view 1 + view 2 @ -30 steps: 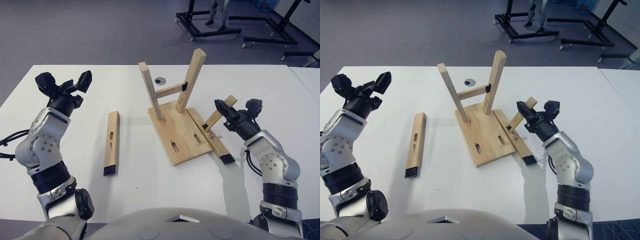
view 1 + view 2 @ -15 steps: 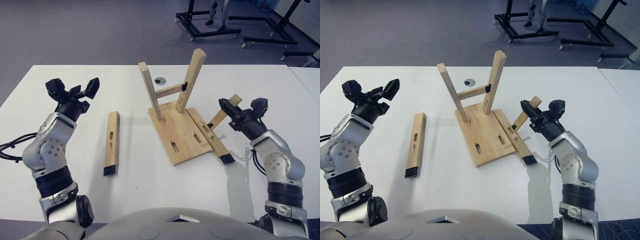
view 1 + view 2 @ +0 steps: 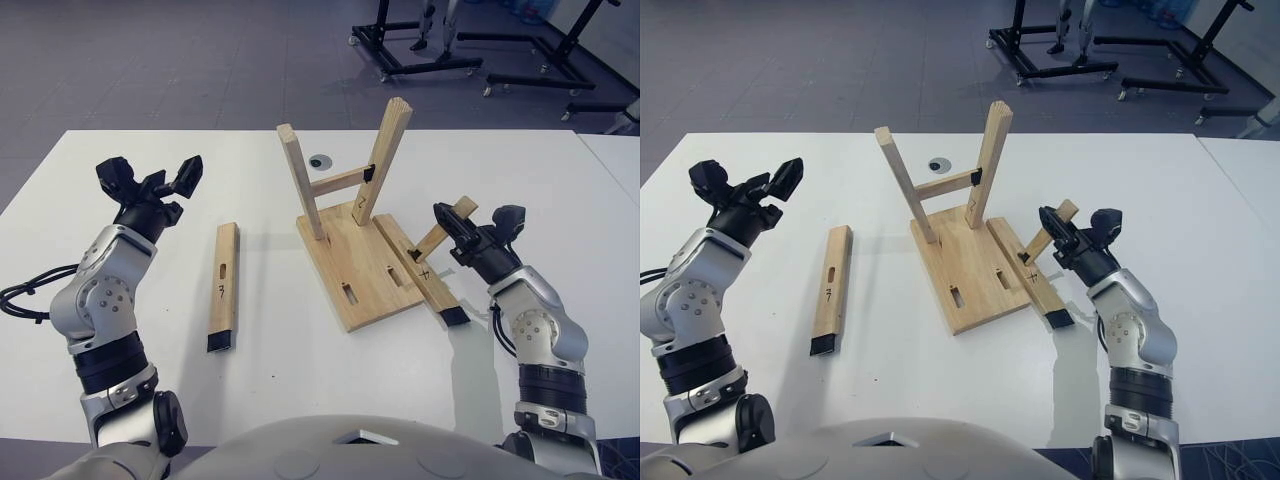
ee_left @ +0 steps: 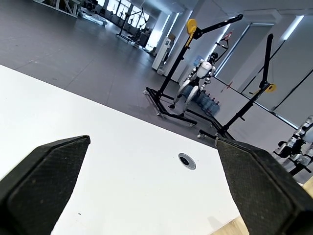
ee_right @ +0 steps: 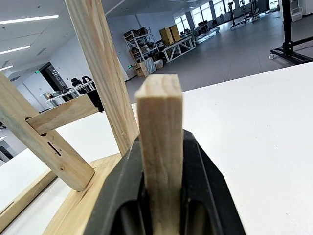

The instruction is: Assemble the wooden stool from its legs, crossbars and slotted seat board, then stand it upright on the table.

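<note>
On my right gripper the fingers are clamped on a crossbar that slants up from the leg lying just right of the seat board. The board lies flat on the desk with two legs standing on it, bridged by another crossbar. My left gripper hangs wide open and empty over the desk's left side, near a loose leg.

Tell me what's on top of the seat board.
A left leg and a right leg stand on the seat board, joined by a crossbar. Two slots nearer the robot are empty. The legs' lower ends are hidden in the board.
</note>
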### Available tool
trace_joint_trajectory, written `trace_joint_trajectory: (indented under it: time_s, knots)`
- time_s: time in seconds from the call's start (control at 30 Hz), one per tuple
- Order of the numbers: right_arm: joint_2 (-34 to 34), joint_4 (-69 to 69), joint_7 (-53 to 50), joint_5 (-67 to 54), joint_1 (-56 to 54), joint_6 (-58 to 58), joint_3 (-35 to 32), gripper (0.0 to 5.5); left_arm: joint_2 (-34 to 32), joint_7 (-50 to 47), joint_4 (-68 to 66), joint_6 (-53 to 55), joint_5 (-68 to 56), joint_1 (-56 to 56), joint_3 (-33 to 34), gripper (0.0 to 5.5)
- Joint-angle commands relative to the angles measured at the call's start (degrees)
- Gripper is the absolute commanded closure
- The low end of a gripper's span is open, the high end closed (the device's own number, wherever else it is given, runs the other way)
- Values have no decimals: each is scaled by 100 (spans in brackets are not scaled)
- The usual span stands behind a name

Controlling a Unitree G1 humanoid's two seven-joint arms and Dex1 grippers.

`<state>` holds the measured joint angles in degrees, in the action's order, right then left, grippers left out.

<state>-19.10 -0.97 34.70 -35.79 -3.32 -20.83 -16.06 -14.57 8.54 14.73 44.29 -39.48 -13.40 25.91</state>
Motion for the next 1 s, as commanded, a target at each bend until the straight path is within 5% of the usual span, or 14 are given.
trace_joint_trajectory:
  time_s: [0.03,0.37,0.73,1.0]
  knots:
    - [47,-44,-121,424,102,133,291,510,-11,-33,14,-71,48,101,-98,80]
    - [38,95,-365,1121,297,661,740,510,-3,-78,28,-174,79,153,-234,80]
    - [374,-1463,-703,1889,722,2000,972,510,12,-87,-12,-317,98,195,-336,80]
    - [360,-2487,-916,2180,473,1594,1459,510,3,-61,-62,-381,119,183,-378,80]
